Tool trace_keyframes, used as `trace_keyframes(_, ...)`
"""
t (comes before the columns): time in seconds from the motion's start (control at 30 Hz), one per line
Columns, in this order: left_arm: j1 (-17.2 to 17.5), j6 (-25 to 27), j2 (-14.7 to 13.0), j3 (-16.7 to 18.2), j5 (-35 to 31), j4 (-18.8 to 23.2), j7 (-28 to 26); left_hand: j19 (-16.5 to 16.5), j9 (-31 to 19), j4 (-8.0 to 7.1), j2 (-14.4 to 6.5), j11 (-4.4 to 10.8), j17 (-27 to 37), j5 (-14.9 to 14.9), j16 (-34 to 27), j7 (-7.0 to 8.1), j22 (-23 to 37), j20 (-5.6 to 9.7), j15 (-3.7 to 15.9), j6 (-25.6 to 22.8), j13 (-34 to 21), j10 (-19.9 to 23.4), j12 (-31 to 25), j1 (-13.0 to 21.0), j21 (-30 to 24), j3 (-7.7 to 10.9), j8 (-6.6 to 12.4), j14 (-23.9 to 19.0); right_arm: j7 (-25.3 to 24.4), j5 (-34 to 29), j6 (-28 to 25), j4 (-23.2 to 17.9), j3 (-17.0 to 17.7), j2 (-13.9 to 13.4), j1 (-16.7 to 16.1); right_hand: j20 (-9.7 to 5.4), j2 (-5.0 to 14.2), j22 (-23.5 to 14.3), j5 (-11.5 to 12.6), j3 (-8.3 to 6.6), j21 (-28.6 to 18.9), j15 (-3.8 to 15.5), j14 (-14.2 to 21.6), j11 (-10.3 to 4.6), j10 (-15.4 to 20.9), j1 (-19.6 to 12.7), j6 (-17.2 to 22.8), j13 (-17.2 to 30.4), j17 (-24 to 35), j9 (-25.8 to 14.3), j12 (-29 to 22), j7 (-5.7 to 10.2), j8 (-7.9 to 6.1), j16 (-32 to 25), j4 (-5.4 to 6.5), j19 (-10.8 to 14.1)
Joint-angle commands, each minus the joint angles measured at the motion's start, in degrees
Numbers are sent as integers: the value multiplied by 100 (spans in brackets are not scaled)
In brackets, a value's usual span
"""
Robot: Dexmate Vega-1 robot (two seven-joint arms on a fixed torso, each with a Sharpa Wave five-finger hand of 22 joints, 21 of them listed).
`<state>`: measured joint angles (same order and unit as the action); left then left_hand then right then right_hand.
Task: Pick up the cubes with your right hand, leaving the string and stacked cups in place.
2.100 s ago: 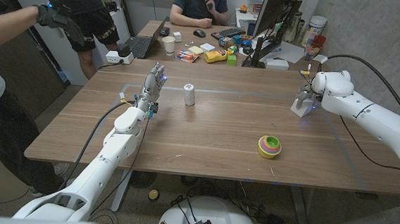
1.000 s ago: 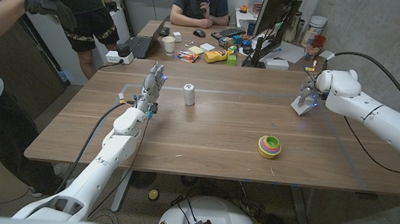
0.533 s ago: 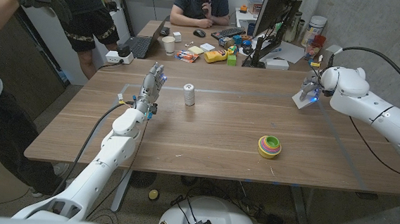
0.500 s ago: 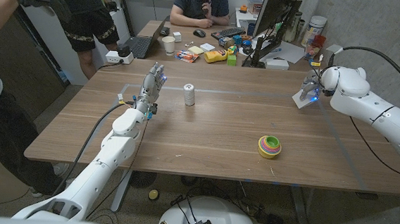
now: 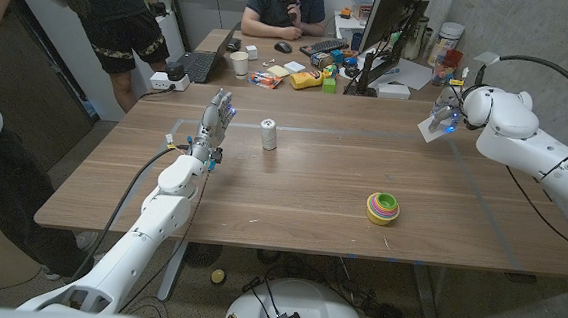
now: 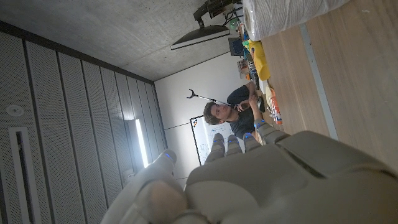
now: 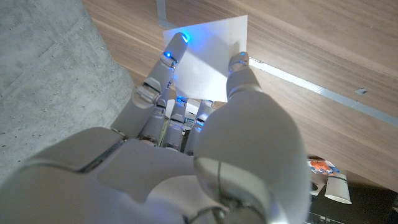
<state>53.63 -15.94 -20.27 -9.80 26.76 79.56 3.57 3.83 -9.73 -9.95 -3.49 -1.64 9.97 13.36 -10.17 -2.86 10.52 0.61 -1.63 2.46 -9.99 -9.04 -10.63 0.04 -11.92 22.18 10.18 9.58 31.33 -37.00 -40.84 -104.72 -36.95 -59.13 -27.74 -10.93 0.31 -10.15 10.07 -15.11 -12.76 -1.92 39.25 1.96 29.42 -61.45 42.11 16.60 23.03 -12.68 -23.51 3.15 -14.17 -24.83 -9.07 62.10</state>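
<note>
Over the wooden table (image 5: 293, 180), my left hand (image 5: 216, 117) points forward, level, with fingers spread and empty, my right hand (image 5: 445, 115) holds a white card (image 7: 205, 59) lifted above the far right corner, and the stacked cups (image 5: 383, 208) sit near the front.

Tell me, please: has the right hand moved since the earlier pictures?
Yes. The right hand, holding a white card, has risen and gone toward the table's far right corner, farther from the stacked cups, which have stayed in place.
</note>
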Motion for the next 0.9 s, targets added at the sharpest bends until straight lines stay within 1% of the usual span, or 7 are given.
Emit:
trace_keyframes(0.03, 68, -19, -70, -28, 41, 117, -27, 11, -15, -5, -390, 8, 10, 33, -20, 27, 9, 14, 5, 10, -10, -2, -36, 37, -11, -41, 12, 267, -381, 172, -152, -537, 393, -240, -331, -74, 906, -23, 8, -29, -53, 1498, 677, -227, 351, -953, 121, 275, 48, -23, -461, -110, 4, -30, 52, 48)
trace_keyframes(0.33, 97, -35, -93, -48, 57, 157, -63, 11, -15, -5, -392, 0, 9, 36, -20, 19, 9, 16, 8, 6, -10, -9, -33, 39, -10, -53, 14, 269, -813, 403, -164, -860, 722, -393, -574, -79, 905, -25, 8, -29, -59, 1486, 694, -239, 338, -995, 146, 301, 59, -32, -486, -108, 14, 1, 49, 54)
trace_keyframes(0.57, 108, -53, -96, -59, 79, 157, -79, 12, -15, -5, -394, 5, 9, 38, -20, 20, 9, 13, 1, 10, -10, -14, -31, 40, -10, -60, 12, 270, -967, 336, -177, -965, 738, -414, -538, -75, 924, -25, 7, -22, -62, 1477, 731, -242, 337, -999, 164, 327, 72, -41, -515, -119, 27, 25, 78, 54)
trace_keyframes(0.77, 110, -74, -98, -55, 89, 144, -102, 12, -15, -5, -396, 0, 9, 40, -19, 13, 9, 10, 1, 8, -10, -14, -31, 40, -9, -68, 13, 273, -972, 243, -193, -996, 706, -409, -447, -77, 929, -25, 5, -16, -63, 1483, 750, -238, 321, -993, 176, 342, 78, -46, -525, -123, 34, 43, 97, 52)
trace_keyframes(0.9, 97, -83, -101, -55, 100, 122, -94, 14, -15, -5, -398, 2, 9, 42, -20, 13, 9, 11, 1, 10, -10, -16, -31, 41, -8, -74, 12, 272, -987, 183, -187, -1013, 699, -384, -388, -82, 946, -27, 6, -21, -64, 1489, 771, -270, 328, -1007, 192, 355, 86, -52, -542, -131, 38, 56, 104, 48)
